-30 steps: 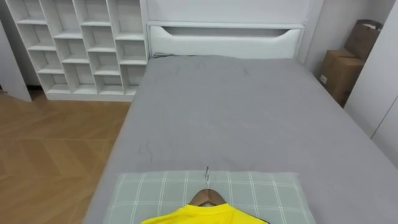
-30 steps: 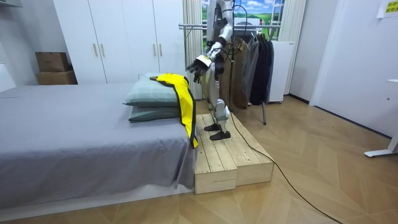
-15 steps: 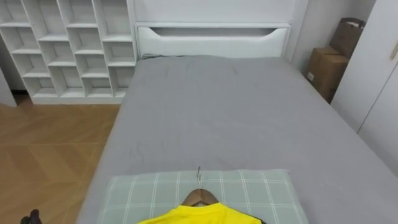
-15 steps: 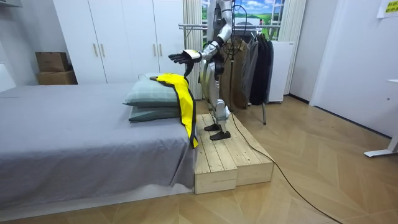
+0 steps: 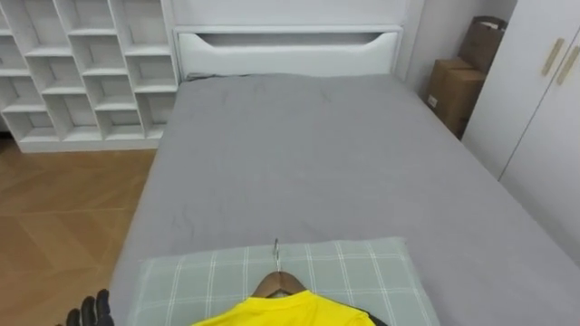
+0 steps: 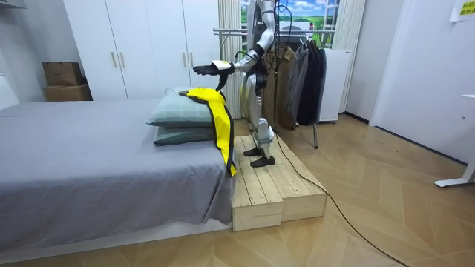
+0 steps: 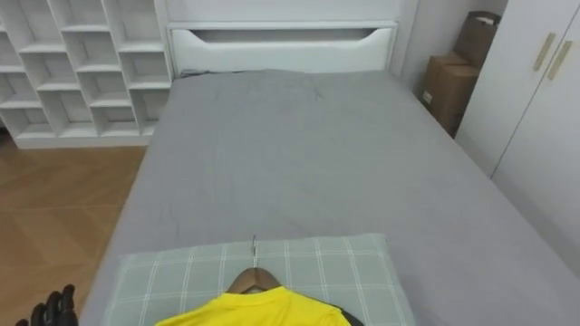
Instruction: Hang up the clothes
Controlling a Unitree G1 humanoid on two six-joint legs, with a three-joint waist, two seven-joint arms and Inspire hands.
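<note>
A yellow garment [image 5: 281, 313] on a wooden hanger [image 5: 278, 283] lies on a green checked pillow [image 5: 362, 272] at the near end of the grey bed [image 5: 299, 154]. The hanger's metal hook points toward the headboard. In the room view the yellow garment [image 6: 220, 119] drapes over the bed's edge. My left hand [image 5: 91, 312] comes up at the lower left, left of the pillow, fingers straight and holding nothing. In the room view my left hand [image 6: 211, 69] reaches out level above the pillow. I stand on a wooden platform [image 6: 274, 185] beside the bed.
White cubby shelves [image 5: 82, 72] stand left of the headboard over a wooden floor. Cardboard boxes [image 5: 453, 91] and white wardrobe doors [image 5: 544, 109] line the right side. Behind me a clothes rack [image 6: 297, 74] holds dark garments.
My left arm has risen and stretched out over the pillow, and its hand has entered the eye views at the lower left. The head camera has turned right. The garment lies still.
</note>
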